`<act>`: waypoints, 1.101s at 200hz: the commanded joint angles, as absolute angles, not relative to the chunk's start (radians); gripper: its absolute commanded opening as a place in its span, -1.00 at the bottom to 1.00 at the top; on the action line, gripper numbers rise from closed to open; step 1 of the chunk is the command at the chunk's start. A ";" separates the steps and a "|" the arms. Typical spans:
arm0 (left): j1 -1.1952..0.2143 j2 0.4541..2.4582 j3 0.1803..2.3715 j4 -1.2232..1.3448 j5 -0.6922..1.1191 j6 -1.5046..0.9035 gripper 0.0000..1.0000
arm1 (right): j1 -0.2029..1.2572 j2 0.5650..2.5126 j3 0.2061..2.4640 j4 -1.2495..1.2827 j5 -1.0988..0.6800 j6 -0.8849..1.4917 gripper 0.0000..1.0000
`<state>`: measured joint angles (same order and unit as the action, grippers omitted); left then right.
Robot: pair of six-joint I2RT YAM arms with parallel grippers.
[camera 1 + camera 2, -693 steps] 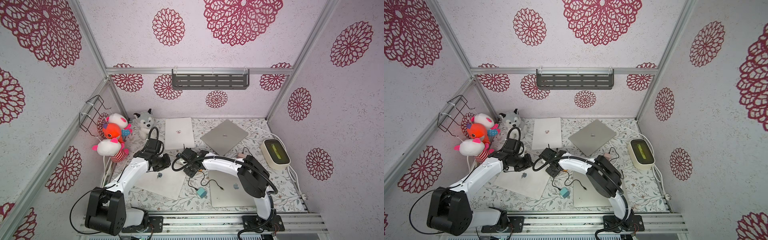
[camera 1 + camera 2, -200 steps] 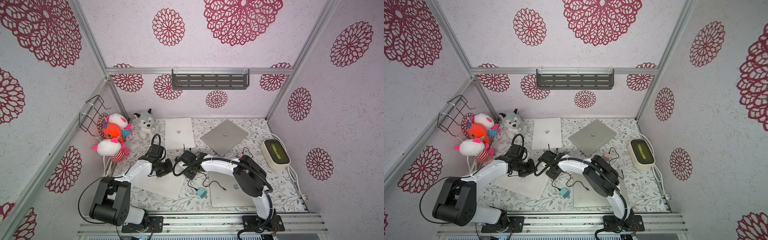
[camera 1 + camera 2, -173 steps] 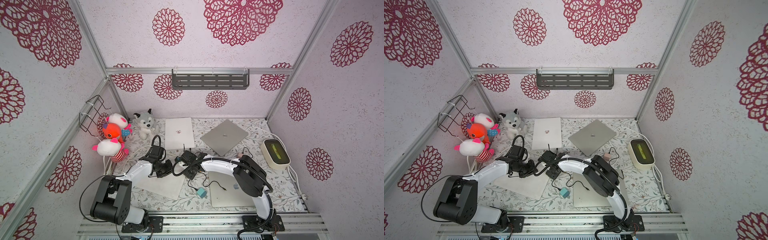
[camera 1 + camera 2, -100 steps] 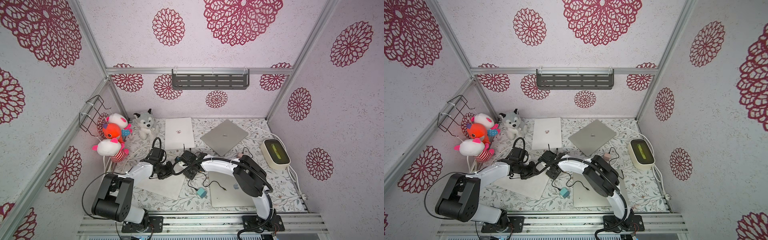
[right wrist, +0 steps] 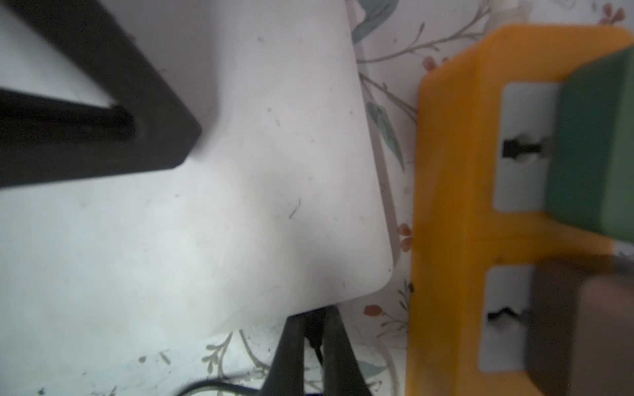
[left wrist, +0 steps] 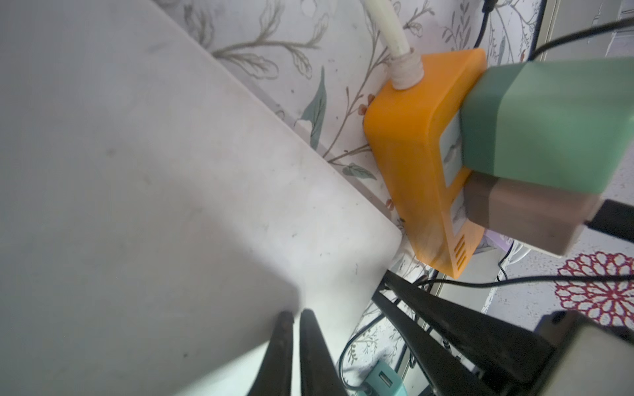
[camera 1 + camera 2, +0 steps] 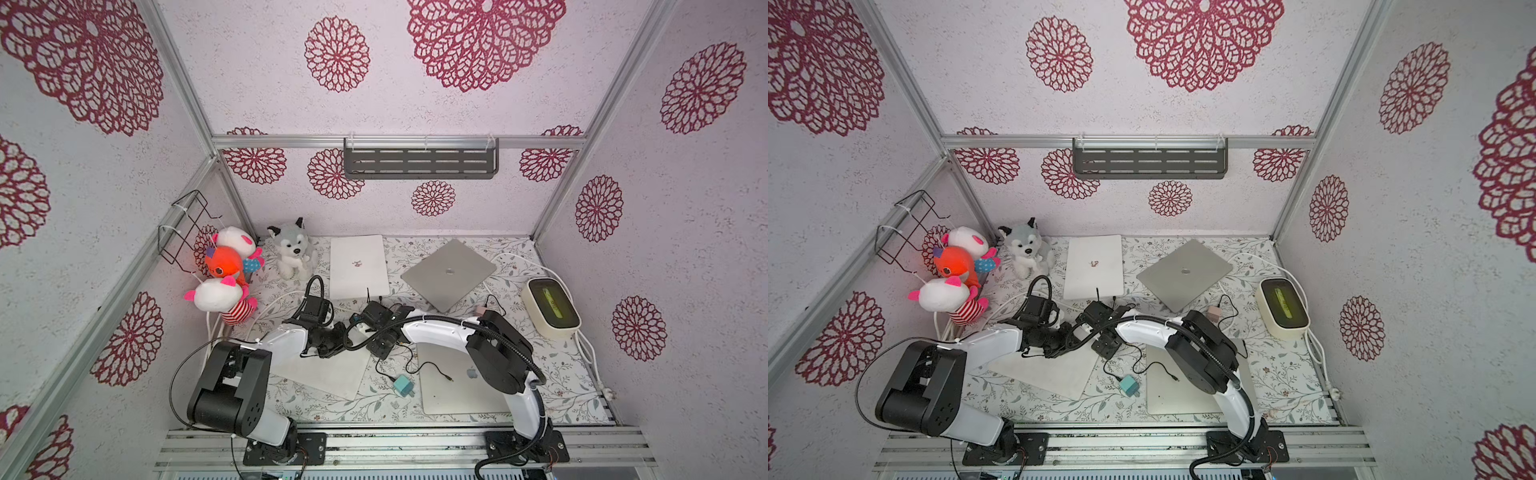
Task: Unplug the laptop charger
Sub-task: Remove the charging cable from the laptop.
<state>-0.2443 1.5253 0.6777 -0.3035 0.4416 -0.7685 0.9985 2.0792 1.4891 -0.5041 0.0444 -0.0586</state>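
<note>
Right claw (image 5: 314, 318) is pinched nearly closed, and between its two dark fingers sits the charger plug (image 5: 315, 334), a small black connector with a narrow tapered tail. The plug is right up against the rounded corner of the white laptop (image 5: 206, 205), touching its edge; whether it's seated in the port, can't tell from here. A thin black cord (image 5: 212, 384) curls away from the plug over the flowered tabletop just off that corner. Over to the left claw (image 6: 296, 313): fingers drawn together, nothing between them, tips down on the laptop's pale, lightly scuffed lid, back from the corner. Just beside the laptop's edge lies an orange power strip (image 6: 411, 137), with a green adapter (image 6: 549, 120) and a brown adapter (image 6: 531, 212) plugged in side by side. In a top view both arms meet over the far edge of the laptop (image 7: 328, 372).
</note>
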 commanded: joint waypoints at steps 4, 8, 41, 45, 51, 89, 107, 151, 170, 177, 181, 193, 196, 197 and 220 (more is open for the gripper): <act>-0.251 1.556 0.655 -0.294 0.426 -0.775 -0.78 | 0.993 2.088 1.483 -0.535 0.052 -0.037 -0.78; -0.252 1.557 0.654 -0.291 0.428 -0.775 -0.78 | 0.993 2.088 1.483 -0.535 0.053 -0.037 -0.78; -0.250 1.563 0.649 -0.282 0.431 -0.778 -0.78 | 0.991 2.086 1.480 -0.540 0.053 -0.037 -0.79; -0.251 1.562 0.649 -0.281 0.431 -0.778 -0.79 | 0.992 2.086 1.480 -0.541 0.049 -0.035 -0.79; -0.252 1.559 0.649 -0.283 0.430 -0.777 -0.79 | 0.989 2.086 1.480 -0.540 0.039 -0.033 -0.79; -0.251 1.551 0.650 -0.297 0.426 -0.774 -0.78 | 0.987 2.066 1.454 -0.493 -0.027 -0.004 -0.79; -0.252 1.550 0.650 -0.299 0.423 -0.773 -0.78 | 0.987 2.077 1.468 -0.518 0.020 -0.001 -0.79; -0.252 1.545 0.652 -0.307 0.420 -0.770 -0.78 | 0.986 2.066 1.452 -0.510 0.034 -0.036 -0.81; -0.251 1.545 0.651 -0.306 0.419 -0.769 -0.78 | 0.982 2.064 1.455 -0.502 -0.021 -0.027 -0.81; -0.251 1.543 0.650 -0.306 0.419 -0.770 -0.79 | 0.982 2.058 1.449 -0.483 -0.051 -0.014 -0.81; -0.251 1.544 0.650 -0.307 0.419 -0.770 -0.79 | 0.983 2.055 1.443 -0.473 -0.064 -0.009 -0.80; -0.250 1.540 0.650 -0.310 0.417 -0.770 -0.79 | 0.984 2.053 1.446 -0.472 -0.044 0.000 -0.80; -0.251 1.540 0.650 -0.311 0.417 -0.770 -0.79 | 0.986 2.055 1.451 -0.480 -0.027 -0.001 -0.80; -0.251 1.539 0.650 -0.310 0.417 -0.770 -0.79 | 0.986 2.056 1.452 -0.484 -0.020 -0.001 -0.80; -0.251 1.537 0.650 -0.312 0.414 -0.771 -0.79 | 0.988 2.074 1.489 -0.556 0.075 -0.036 -0.82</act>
<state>-0.2443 1.5375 0.6735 -0.2710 0.4572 -0.7712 0.9867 2.0682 1.4693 -0.4820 0.0013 -0.0517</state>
